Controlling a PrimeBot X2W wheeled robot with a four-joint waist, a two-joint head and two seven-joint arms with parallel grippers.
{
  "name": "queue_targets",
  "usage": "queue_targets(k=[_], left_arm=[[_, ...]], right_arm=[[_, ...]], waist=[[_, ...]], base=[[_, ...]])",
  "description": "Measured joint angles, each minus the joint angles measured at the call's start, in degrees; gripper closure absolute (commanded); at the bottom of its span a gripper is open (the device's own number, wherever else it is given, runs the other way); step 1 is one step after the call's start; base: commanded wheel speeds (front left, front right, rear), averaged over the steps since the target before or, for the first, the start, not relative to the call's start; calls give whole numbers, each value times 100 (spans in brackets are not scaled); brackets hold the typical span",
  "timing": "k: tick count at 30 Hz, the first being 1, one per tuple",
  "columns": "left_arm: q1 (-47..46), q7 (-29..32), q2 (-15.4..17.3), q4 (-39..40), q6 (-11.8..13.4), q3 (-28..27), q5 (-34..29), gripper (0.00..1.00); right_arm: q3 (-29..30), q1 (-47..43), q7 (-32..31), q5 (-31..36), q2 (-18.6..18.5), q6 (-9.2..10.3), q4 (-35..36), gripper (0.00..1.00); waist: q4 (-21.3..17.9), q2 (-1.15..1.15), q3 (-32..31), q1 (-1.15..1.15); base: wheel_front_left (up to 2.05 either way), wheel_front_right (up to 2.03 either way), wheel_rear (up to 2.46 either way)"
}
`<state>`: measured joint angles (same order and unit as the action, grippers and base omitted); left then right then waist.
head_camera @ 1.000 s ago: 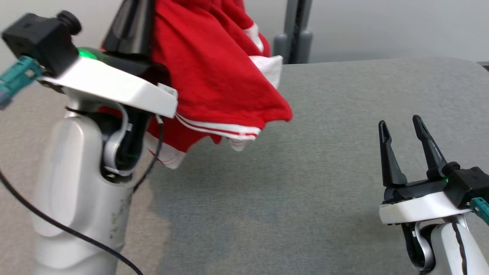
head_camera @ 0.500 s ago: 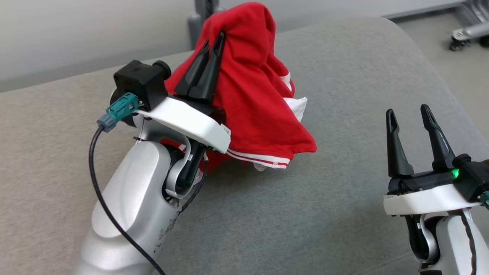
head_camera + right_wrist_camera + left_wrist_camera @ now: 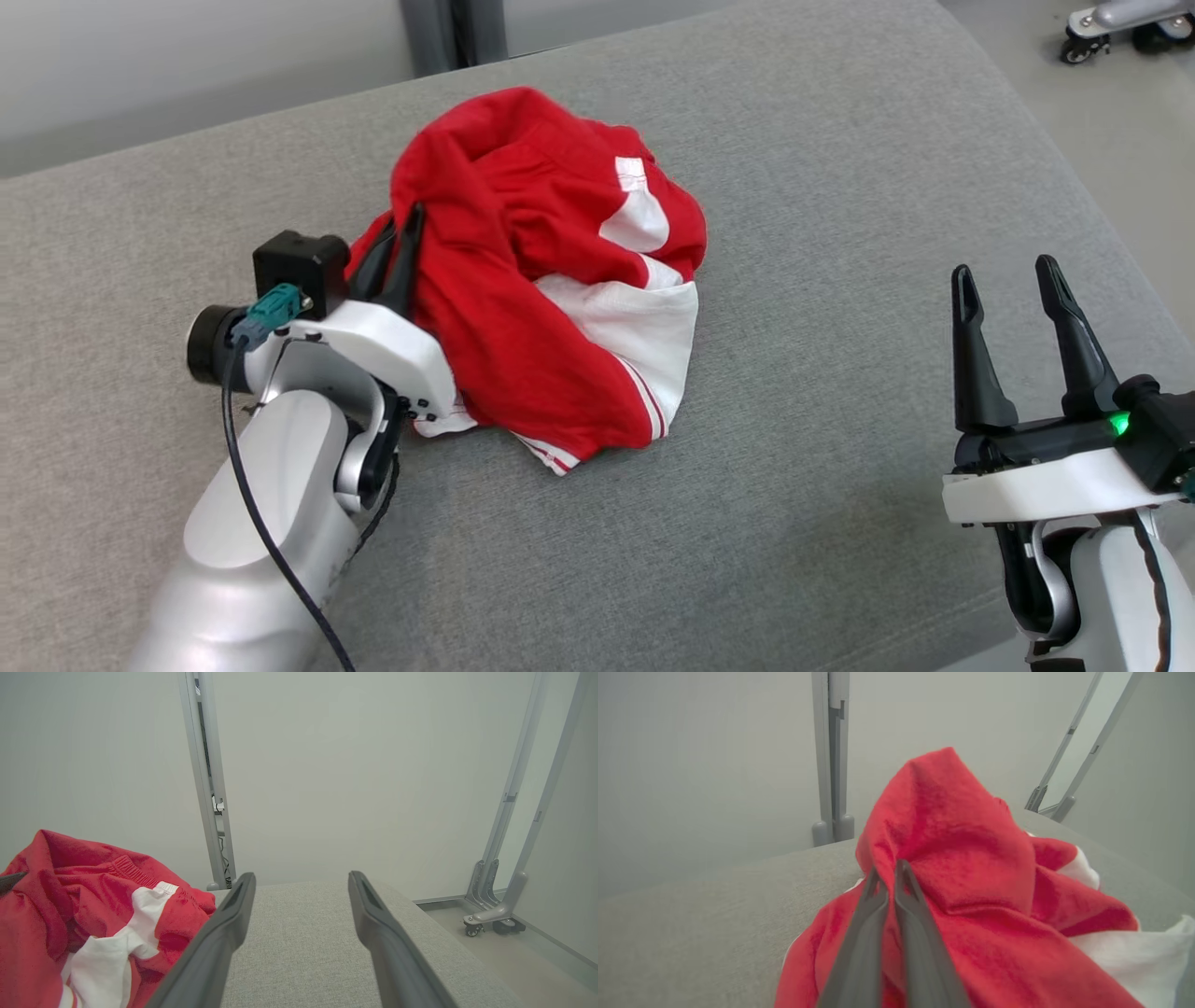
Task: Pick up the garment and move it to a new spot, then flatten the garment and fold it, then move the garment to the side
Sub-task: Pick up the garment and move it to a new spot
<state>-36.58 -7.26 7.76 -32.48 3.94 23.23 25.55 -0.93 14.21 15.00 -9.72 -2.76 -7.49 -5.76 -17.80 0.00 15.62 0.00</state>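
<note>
The right gripper (image 3: 1004, 271) is closest, low on the right side. Its two dark fingers point up and stand wide apart, with nothing between them. A small green light (image 3: 1116, 425) glows on its wrist. It hangs over the grey cushion (image 3: 840, 187), well apart from the garment (image 3: 541, 280).

On the other side, the left arm comes up from the bottom corner. It is pale and bent at the wrist, and it leans in toward the middle. A black cable (image 3: 243, 467) runs along it to a teal plug (image 3: 271, 308). The left gripper (image 3: 403, 217) points up and away, right at the left edge of the garment. Its fingers are squeezed together on a fold of red cloth. From the left wrist camera, the cloth rises in a red peak just past the fingertips.

The garment lies in a bunched heap on the cushion, near the middle and a bit to the left. It is red with white parts and thin red and white stripes along one hem. A small white patch near the top may be a label, but it is too small to read.

Behind the cushion, a grey post (image 3: 453, 28) stands by a pale wall. Far off to the right, a grey foot with wheels (image 3: 1111, 23) rests on the floor.
</note>
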Motion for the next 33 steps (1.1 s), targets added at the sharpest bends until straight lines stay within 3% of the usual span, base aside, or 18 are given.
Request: queue_targets(k=[5, 6, 7, 13, 18, 26, 28, 33], left_arm=[[-23, -247, -55, -557, -35, 71, -43, 100], [-23, -247, -55, -557, -35, 71, -43, 55], [-26, -315, -99, -628, -35, 70, -41, 0], [-52, -609, -234, -870, -78, 13, 66, 0], [134, -753, -208, -594, 26, -269, 146, 0], [1182, -786, 90, 891, 343, -677, -537, 0], [1528, -788, 71, 1318, 465, -889, -637, 0], [2392, -788, -76, 2050, 459, -1036, -970, 0]], right_arm=[[-62, 51, 0, 19, 2, 0, 5, 0], [-62, 51, 0, 19, 2, 0, 5, 0], [-67, 51, 0, 29, 3, 0, 10, 0], [15, 53, 0, 163, 5, 0, 91, 0], [23, 10, 0, 326, 4, 0, 135, 0], [-23, -251, 0, 524, 3, 0, 227, 0], [-55, -319, 0, 565, 5, 0, 263, 0], [12, -501, 0, 615, 4, 0, 297, 0]], waist=[[168, 0, -7, 0], [168, 0, -7, 0], [203, 0, -13, 0], [448, 0, -117, 0], [631, 0, -344, 0], [995, 0, -697, 0], [1066, 0, -786, 0], [1238, 0, -936, 0]], base=[[0, 0, 0], [0, 0, 0], [0, 0, 0], [0, 0, 0], [0, 0, 0], [0, 0, 0], [0, 0, 0], [0, 0, 0]])
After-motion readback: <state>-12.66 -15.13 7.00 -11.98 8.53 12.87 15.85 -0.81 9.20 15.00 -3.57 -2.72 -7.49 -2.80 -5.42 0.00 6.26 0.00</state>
